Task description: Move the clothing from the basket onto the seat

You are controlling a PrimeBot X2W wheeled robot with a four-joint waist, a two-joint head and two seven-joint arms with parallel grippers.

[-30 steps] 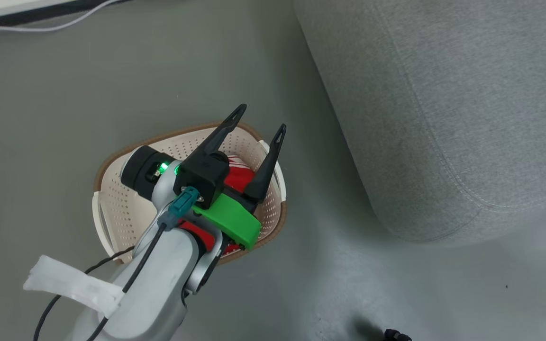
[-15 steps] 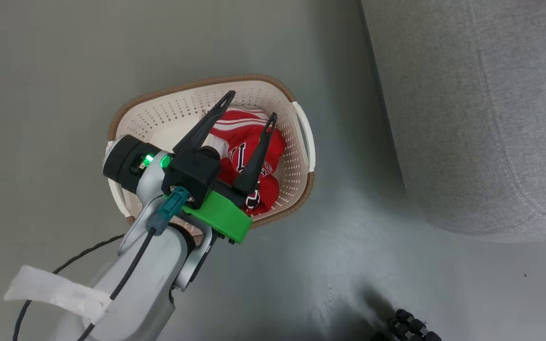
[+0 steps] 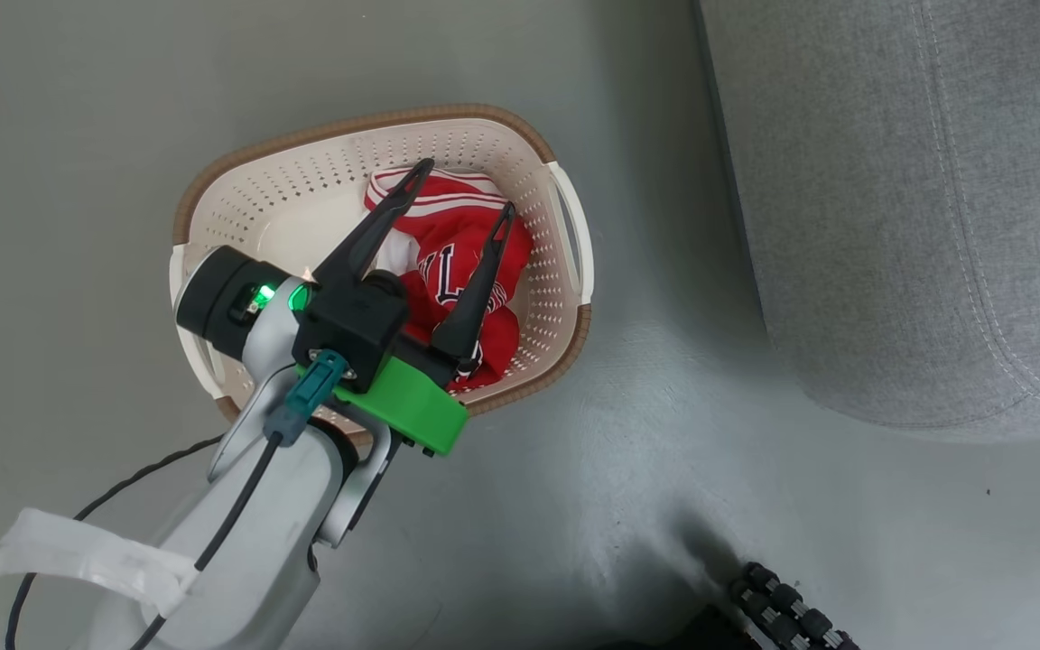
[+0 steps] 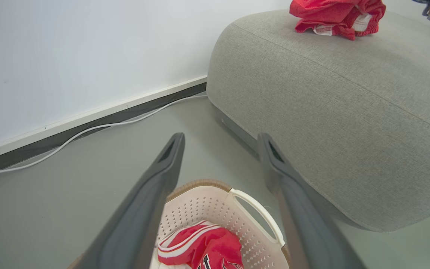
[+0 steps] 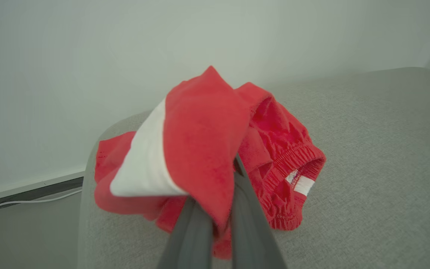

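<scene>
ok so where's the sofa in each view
Head view: sofa fills the upper right.
Left wrist view: sofa across the right side.
Right wrist view: sofa spans the lower right.
Shared landmark: red shorts on it, top of left wrist view; same shorts mid right wrist view.

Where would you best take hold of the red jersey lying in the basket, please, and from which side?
I'd pinch the bunched crest of the red jersey near its lettering, coming straight down from above with the open left gripper: the basket walls block the sides, and crumpled folds stand up.
</scene>
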